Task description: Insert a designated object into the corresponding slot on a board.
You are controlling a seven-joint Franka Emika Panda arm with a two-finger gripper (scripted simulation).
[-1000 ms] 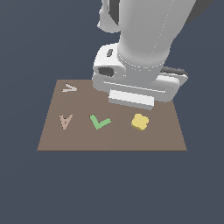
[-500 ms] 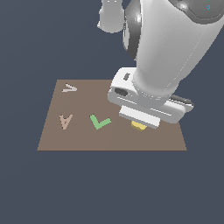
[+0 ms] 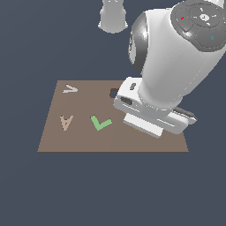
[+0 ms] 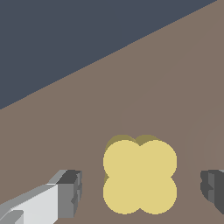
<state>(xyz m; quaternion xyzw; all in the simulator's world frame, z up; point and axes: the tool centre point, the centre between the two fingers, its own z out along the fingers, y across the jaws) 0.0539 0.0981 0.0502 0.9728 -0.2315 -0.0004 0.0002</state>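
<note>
Over the brown board point(image 3: 79, 137) | we are hovering our spread pincer point(image 4: 140, 192) astride the yellow block point(image 4: 140, 176), not touching | grasp step; next: closing squarely, then carrying to the lobed slot point(image 3: 114, 93).

yellow block point(image 4: 140, 176), brown board point(image 3: 84, 141), green L pc point(image 3: 100, 123), tan A pc point(image 3: 66, 122)

block point(image 4: 140, 176) on the board point(image 3: 79, 141) between the fingers point(image 4: 70, 192), three pieces toward the exterior view's left
</note>
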